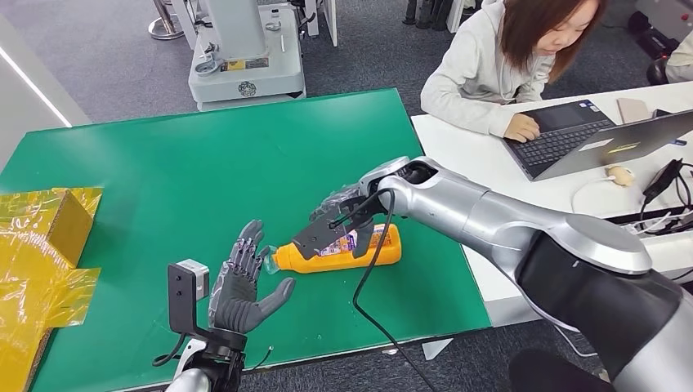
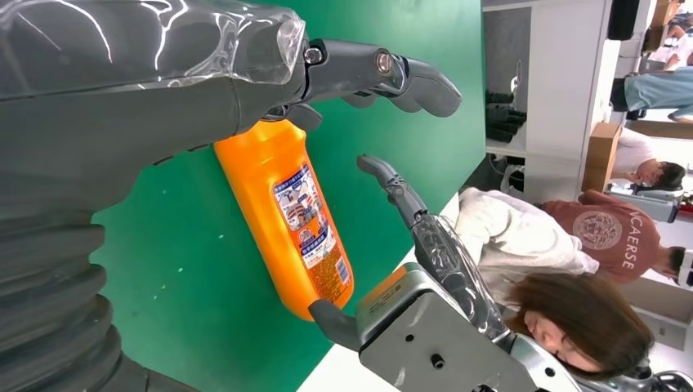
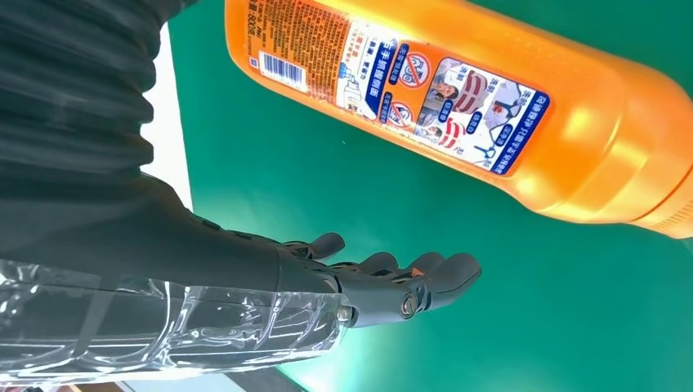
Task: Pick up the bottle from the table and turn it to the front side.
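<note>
An orange bottle (image 1: 382, 248) with a blue-and-white label lies on its side on the green table (image 1: 245, 155), cap end toward my left. My right hand (image 1: 330, 229) hovers over its middle with fingers spread and holds nothing. The right wrist view shows green table between the fingers (image 3: 394, 282) and the bottle (image 3: 458, 98). My left hand (image 1: 243, 282) stands open just beside the cap end, palm toward the bottle. In the left wrist view the bottle (image 2: 282, 216) lies past my left fingers (image 2: 384, 72), with my right hand (image 2: 437, 265) beyond it.
A box wrapped in yellow film (image 1: 45, 224) sits at the table's left edge. A person (image 1: 507, 57) works at a laptop on a white table (image 1: 458, 147) on the right. A grey machine base (image 1: 245, 65) stands behind the table. A black cable (image 1: 368, 286) hangs from my right arm.
</note>
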Tool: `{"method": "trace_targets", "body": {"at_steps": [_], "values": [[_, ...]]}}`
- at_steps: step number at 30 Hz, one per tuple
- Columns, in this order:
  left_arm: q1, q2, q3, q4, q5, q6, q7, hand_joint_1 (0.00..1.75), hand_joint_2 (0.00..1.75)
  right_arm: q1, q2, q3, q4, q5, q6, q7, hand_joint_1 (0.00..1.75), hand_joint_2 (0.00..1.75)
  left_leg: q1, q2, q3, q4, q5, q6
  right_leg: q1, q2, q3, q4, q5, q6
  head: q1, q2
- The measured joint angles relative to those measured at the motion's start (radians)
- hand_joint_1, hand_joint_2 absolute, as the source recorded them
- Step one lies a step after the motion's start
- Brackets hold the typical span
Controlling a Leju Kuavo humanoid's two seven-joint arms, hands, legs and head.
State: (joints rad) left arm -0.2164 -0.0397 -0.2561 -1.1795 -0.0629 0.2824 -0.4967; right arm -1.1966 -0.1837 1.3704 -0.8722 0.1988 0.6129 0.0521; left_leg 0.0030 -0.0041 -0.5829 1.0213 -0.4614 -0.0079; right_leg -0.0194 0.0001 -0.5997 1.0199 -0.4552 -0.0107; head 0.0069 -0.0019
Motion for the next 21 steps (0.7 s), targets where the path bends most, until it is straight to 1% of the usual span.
{"method": "trace_targets", "body": {"at_steps": [5,10,11,12,13,15,16,18,21], "values": [[0.001,0.000,0.006,0.000,0.009,-0.006,0.001,0.00,1.75,-0.007,0.008,0.027,0.001,-0.012,0.003,0.016,0.00,1.75,0.000,0.000,0.000,0.000,0.000,0.000,0.000,0.000,0.000,0.000,0.000,0.000,0.000,0.000],[0.005,-0.002,0.015,0.000,0.001,-0.012,0.002,0.00,1.75,-0.012,0.002,0.057,0.004,-0.014,-0.025,0.053,0.00,1.75,0.000,0.000,0.001,0.000,0.000,0.000,0.000,0.000,0.000,0.000,0.000,0.000,0.000,0.000],[0.006,-0.002,0.017,0.000,-0.004,-0.011,0.002,0.00,1.75,-0.001,-0.010,0.059,0.006,-0.011,-0.047,0.073,0.00,1.75,0.000,0.000,0.001,0.000,0.000,0.000,0.000,0.000,0.000,-0.001,0.000,0.000,-0.001,0.000],[0.007,-0.002,0.020,0.000,-0.010,-0.010,0.001,0.00,1.75,0.022,-0.031,0.058,0.005,0.003,-0.089,0.091,0.00,1.75,0.001,-0.002,0.002,0.001,0.000,0.000,0.001,-0.002,0.002,-0.002,-0.001,0.001,-0.002,0.000],[0.009,-0.002,0.022,0.000,-0.017,-0.009,-0.003,0.00,1.75,0.058,-0.062,0.055,0.003,0.032,-0.150,0.101,0.00,1.75,0.002,-0.006,0.003,0.001,0.000,0.000,0.002,-0.005,0.005,-0.004,-0.001,0.001,-0.002,0.000],[0.014,-0.002,0.024,0.001,-0.028,-0.007,-0.013,0.00,1.75,0.152,-0.128,0.044,0.001,0.115,-0.277,0.082,0.00,1.75,0.004,-0.016,0.003,0.001,0.000,0.000,0.003,-0.015,0.010,-0.005,-0.003,0.003,-0.002,0.000],[0.017,-0.002,0.024,0.001,-0.031,-0.007,-0.018,0.00,1.75,0.196,-0.158,0.036,0.003,0.152,-0.320,0.070,0.00,1.75,0.004,-0.019,0.002,0.001,0.000,0.000,0.004,-0.018,0.011,-0.006,-0.003,0.004,-0.001,0.000],[0.021,-0.002,0.025,0.003,-0.036,-0.007,-0.023,0.00,1.75,0.256,-0.198,0.010,0.000,0.195,-0.344,0.068,0.00,1.75,0.003,-0.017,0.002,0.001,-0.001,0.001,0.003,-0.015,0.011,-0.006,-0.003,0.004,0.001,0.000],[0.022,-0.005,0.025,0.005,-0.040,-0.008,-0.024,0.00,1.75,0.291,-0.225,-0.030,-0.018,0.234,-0.325,0.097,0.00,1.75,0.003,-0.003,0.009,0.001,-0.006,0.003,0.003,-0.002,0.013,-0.007,-0.002,0.004,0.002,0.000]]}}
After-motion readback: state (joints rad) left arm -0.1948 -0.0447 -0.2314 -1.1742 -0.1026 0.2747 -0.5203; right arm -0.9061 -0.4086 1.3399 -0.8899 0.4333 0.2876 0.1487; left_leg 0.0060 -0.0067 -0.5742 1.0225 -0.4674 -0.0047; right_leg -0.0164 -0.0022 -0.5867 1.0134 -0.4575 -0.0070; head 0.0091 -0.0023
